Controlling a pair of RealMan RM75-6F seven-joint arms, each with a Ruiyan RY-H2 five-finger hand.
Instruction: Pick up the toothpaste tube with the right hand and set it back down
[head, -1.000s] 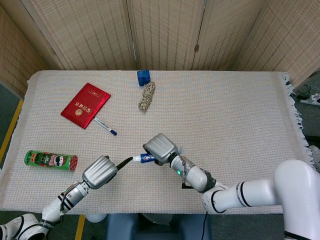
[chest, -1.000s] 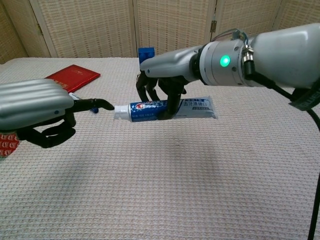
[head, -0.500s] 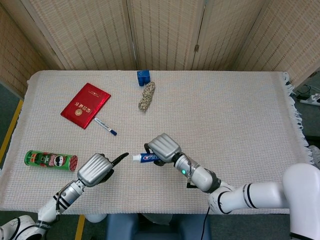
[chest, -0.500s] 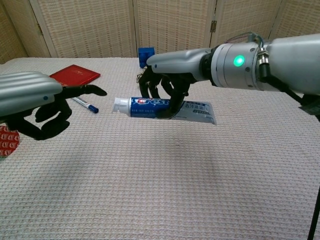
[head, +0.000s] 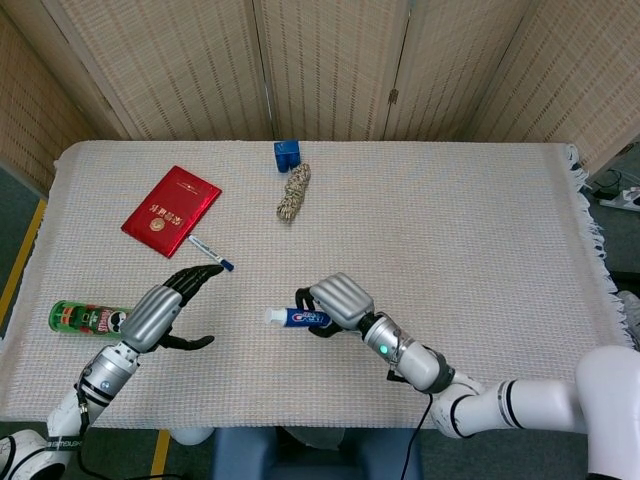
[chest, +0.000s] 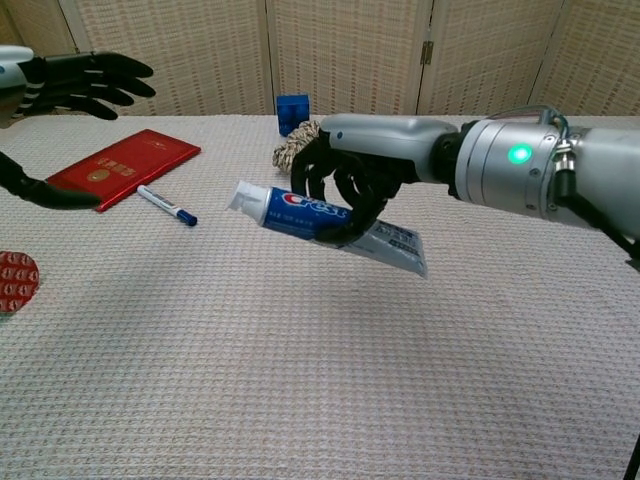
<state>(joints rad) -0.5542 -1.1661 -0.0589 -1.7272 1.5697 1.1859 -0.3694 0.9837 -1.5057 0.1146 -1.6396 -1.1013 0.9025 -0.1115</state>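
Note:
The toothpaste tube (chest: 300, 212) is blue and white with a white cap at its left end. My right hand (chest: 350, 180) grips it around the middle and holds it above the cloth, cap end tilted up. The head view shows the tube (head: 292, 317) poking out to the left of the right hand (head: 340, 300), near the table's front. My left hand (head: 165, 308) hovers well left of the tube with fingers spread and nothing in it. At the chest view's top left corner the left hand (chest: 85, 80) is raised.
A red booklet (head: 171, 210) and a blue marker pen (head: 210, 253) lie at the left. A green chips can (head: 95, 319) lies near the front left edge. A blue box (head: 288, 154) and a rope bundle (head: 294, 192) sit at the back.
My left hand has drawn back to the left, away from the cap, and opened its fingers. The right hand has turned slightly and the tube has tilted cap-up.

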